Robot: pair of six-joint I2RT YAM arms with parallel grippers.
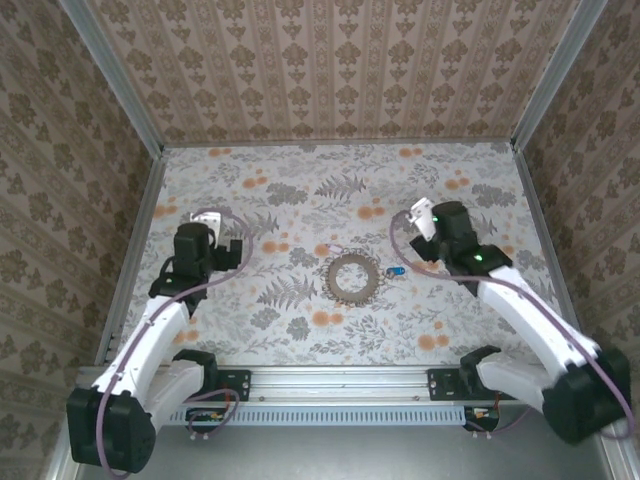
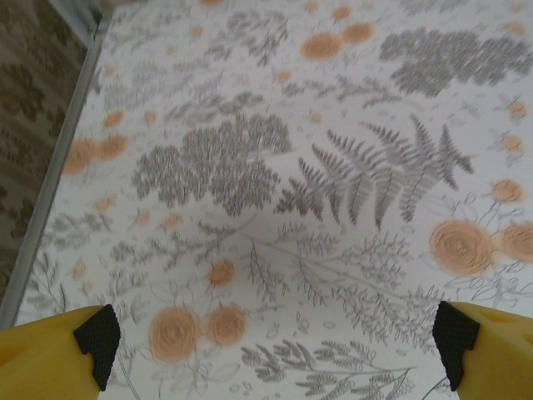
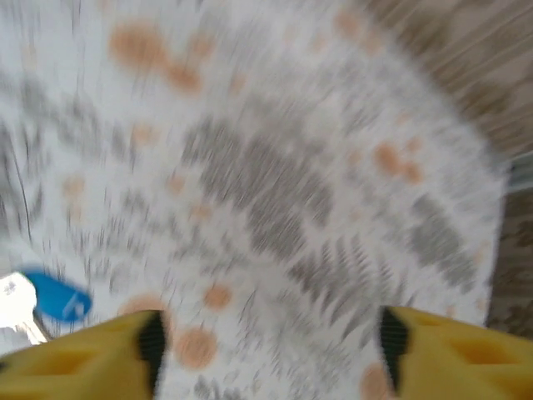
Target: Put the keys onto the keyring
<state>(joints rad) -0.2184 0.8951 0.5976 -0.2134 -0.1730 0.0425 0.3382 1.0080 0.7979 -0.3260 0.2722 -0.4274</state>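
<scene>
A round grey-brown wreath lies flat on the flowered counter (image 1: 300,190), about midway between the two arms and touched by neither. Just beside the wreath on its right, apart from it by a small gap, lies a blue-capped key (image 1: 397,270).

In the top view the left arm (image 1: 160,320) reaches up the left side of the counter, its wrist well apart from the wreath, which sits to its right and slightly nearer the bases. In the left wrist view the left fingers (image 2: 50,358) stand wide apart at the bottom corners, yellow with black pads. Only bare flowered counter lies between them, so they hold nothing.

The right arm (image 1: 530,320) comes in from the right. Its wrist is above and to the right of the blue-capped key, with the wreath farther to the left.

The right wrist view is blurred. The right fingers (image 3: 450,350) are spread wide, with only counter between them and nothing gripped. The blue cap and pale metal blade of that key show at the left edge. It lies outside the left-hand finger in that view, near it but not between the two.
</scene>
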